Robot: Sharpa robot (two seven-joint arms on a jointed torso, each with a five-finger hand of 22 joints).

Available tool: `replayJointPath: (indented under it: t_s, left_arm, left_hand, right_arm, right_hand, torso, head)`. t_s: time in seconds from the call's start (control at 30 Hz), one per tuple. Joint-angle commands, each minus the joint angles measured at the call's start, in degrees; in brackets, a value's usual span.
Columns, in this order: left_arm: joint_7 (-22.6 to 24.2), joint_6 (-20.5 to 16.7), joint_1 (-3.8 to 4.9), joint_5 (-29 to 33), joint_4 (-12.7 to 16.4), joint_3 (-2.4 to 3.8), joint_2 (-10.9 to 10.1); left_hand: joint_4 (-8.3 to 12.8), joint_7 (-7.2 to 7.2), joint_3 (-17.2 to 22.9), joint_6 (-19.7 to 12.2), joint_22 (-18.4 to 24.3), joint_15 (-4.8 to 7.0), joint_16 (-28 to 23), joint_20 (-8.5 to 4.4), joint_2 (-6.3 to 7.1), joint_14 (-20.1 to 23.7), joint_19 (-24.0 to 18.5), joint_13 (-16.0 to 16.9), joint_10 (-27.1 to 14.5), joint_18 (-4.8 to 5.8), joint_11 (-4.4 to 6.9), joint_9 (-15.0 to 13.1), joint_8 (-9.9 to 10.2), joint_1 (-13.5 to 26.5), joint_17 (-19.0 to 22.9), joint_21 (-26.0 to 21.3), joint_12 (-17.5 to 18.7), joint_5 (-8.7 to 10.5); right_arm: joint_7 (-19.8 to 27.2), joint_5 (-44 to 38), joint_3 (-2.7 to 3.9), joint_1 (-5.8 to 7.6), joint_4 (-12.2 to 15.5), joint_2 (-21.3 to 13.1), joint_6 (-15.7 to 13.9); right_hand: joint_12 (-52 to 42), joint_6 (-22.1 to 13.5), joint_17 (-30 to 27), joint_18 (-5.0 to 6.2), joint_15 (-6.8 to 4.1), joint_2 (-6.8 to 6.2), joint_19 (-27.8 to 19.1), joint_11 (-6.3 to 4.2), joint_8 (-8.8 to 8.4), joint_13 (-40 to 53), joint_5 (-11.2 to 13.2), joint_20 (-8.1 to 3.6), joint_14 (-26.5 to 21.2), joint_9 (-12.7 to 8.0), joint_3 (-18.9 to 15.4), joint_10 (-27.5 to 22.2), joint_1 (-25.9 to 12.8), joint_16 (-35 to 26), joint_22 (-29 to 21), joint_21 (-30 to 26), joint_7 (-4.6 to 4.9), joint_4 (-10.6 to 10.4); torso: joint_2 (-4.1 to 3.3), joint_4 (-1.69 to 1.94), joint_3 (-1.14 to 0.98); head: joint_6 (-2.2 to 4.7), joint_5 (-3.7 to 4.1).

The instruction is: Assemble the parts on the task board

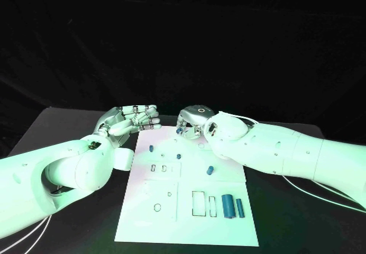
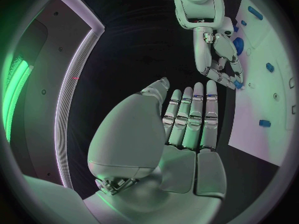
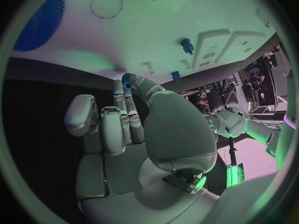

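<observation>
Right hand (image 1: 200, 123) at the far edge of the task board (image 1: 221, 233), fingertips pinched on a small blue part (image 3: 127, 80), presumably for seating. Left hand (image 1: 128, 120) off the board's far left corner, fingers straight, together, empty. Remaining parts (image 1: 227, 205) scattered across the board.

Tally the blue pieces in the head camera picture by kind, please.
Long blue cylinders lying on the white task board: 2
Small blue pieces on the board: 3
Small blue piece at the right hand fingertips: 1
Total: 6
</observation>
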State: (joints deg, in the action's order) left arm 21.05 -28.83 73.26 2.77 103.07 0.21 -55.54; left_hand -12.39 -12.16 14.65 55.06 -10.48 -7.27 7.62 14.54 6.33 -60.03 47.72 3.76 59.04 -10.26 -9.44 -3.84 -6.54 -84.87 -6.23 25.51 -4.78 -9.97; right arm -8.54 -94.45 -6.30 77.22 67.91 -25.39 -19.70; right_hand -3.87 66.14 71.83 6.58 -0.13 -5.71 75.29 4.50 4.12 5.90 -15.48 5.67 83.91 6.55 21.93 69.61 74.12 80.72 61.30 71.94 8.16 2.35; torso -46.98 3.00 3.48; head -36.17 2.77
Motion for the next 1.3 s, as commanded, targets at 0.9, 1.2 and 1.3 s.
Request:
replayJointPath:
  t_s: [0.9, 1.2, 1.3]
  left_arm:
    - [0.2, 0.8, 0.19, -0.3, 0.0, 0.05, -0.4]
    - [0.1, 1.0, 0.19, -0.3, -0.1, 0.04, -0.5]
    - [0.1, 1.0, 0.19, -0.3, -0.2, 0.04, -0.5]
  left_hand:
    - [0.4, -0.32, 0.1, 0.3, 0.0, -0.52, -0.6, 0.11, 0.16, 0.1, -0.5, 0.0, 0.1, -0.05, -0.44, 0.1, 0.5, -0.2, 0.0, 0.2, 0.5, 0.32]
    - [0.4, -0.31, 0.1, 0.3, 0.0, -0.52, -0.7, 0.11, 0.15, 0.1, -0.5, 0.0, 0.1, -0.05, -0.44, 0.1, 0.5, -0.2, 0.0, 0.2, 0.5, 0.32]
    - [0.4, -0.31, 0.1, 0.3, 0.0, -0.52, -0.7, 0.11, 0.15, 0.1, -0.5, 0.0, 0.1, -0.05, -0.44, 0.1, 0.5, -0.2, 0.0, 0.2, 0.5, 0.32]
  right_arm:
    - [-3.8, 5.8, 0.58, 0.86, 14.3, -15.1, -1.0]
    - [-6.3, 11.5, 0.78, 1.47, 17.1, -21.7, 3.6]
    - [-6.5, 12.3, 0.79, 1.51, 16.8, -22.3, 4.1]
  right_hand:
    - [-7.7, -5.7, 1.6, -1.06, -1.24, -6.08, 0.2, -1.89, 0.52, 4.5, -1.0, -0.46, 2.9, -1.1, -3.9, 10.1, -2.1, 1.7, 2.3, 0.8, -0.60, -3.7]
    - [-64.8, -11.0, 11.1, -2.25, -1.11, -4.01, 3.0, -1.72, 5.70, 61.8, -7.1, -1.21, 4.6, 1.3, -19.2, 7.1, 1.5, 6.5, 7.7, 3.7, -0.52, -10.2]
    - [-72.1, -12.0, 12.3, -2.23, -0.96, -4.04, 3.4, -1.49, 6.88, 69.2, -6.9, -0.72, 4.8, 1.7, -20.4, 11.1, 2.2, 7.0, 8.6, 4.1, -0.35, -11.5]
  torso:
    - [0.29, -0.71, -0.21]
    - [0.52, -1.26, -0.56]
    - [0.56, -1.32, -0.65]
  head:
    - [0.28, 0.30]
    - [0.38, 0.04]
    - [0.27, 0.08]
